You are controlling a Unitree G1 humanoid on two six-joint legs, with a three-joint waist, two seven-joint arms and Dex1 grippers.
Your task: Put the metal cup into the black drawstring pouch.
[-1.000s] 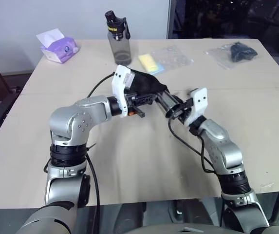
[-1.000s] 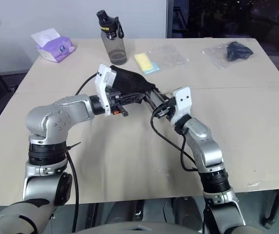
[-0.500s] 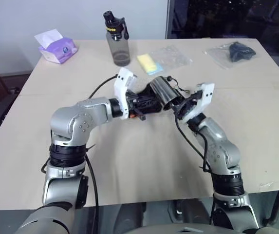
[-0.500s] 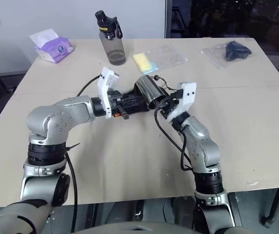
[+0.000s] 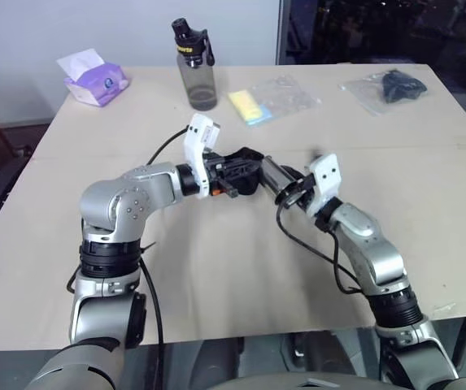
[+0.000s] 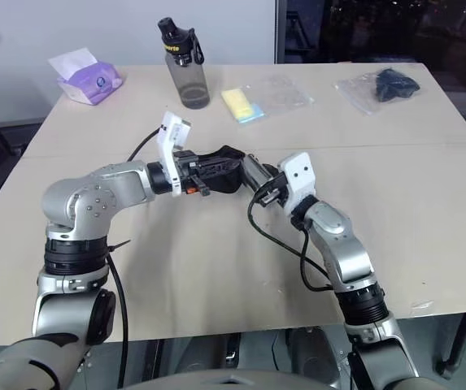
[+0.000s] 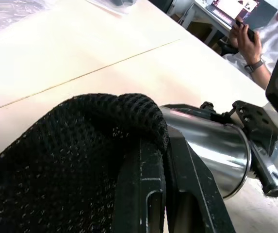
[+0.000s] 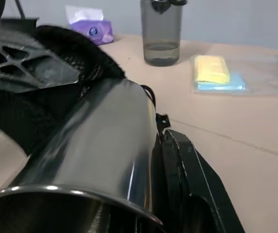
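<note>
Left eye view looks down on both arms meeting over the middle of the wooden table [image 5: 241, 268]. Out on the robot's left, the left gripper [image 5: 234, 172] has its fingers pinched shut on the rim of the black drawstring pouch [image 5: 245, 166], holding the bag up off the tabletop with its mouth turned toward the other arm. From the right, the right gripper [image 5: 291, 188] is clamped on the metal cup [image 5: 275, 175], which lies almost level, its closed end still outside the pouch mouth and its open end facing back along the right arm. From the left wrist view the mesh fabric drapes over a black finger [image 7: 143, 194], with the shiny cup just past it. At the far edge of the table stand a grey water bottle [image 5: 196, 69] and a purple tissue pack [image 5: 94, 80]; a yellow item in clear wrap [image 5: 265, 101] and a dark object in a clear bag [image 5: 387, 88] lie well apart from the arms
</note>
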